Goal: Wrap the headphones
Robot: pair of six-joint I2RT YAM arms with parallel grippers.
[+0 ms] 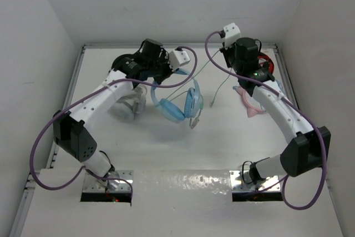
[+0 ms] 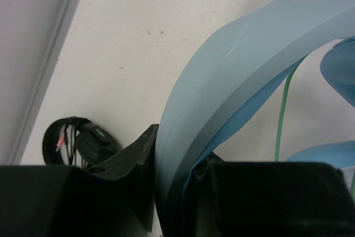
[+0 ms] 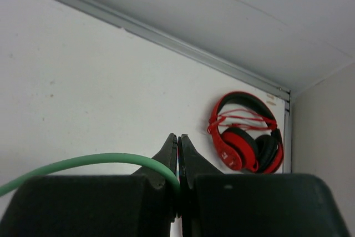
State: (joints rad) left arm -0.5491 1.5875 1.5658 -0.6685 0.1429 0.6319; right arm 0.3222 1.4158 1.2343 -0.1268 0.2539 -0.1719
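Observation:
The light-blue headphones (image 1: 177, 104) are held up at table centre, cups hanging low. My left gripper (image 1: 160, 77) is shut on their wide blue headband (image 2: 238, 65), which fills the gap between its fingers (image 2: 145, 142). The thin pale-green cable (image 1: 199, 70) runs from the headphones up to my right gripper (image 1: 228, 62). In the right wrist view that gripper (image 3: 178, 140) is shut on the cable (image 3: 83, 162). The cable's free end hangs down to the table (image 1: 214, 102).
Red headphones (image 3: 247, 137) lie at the back right corner (image 1: 266, 62). A pink cat-ear pair (image 1: 249, 102) lies under my right forearm. A grey-white pair (image 1: 126, 108) lies under my left forearm. Black headphones (image 2: 77, 140) lie near the back wall.

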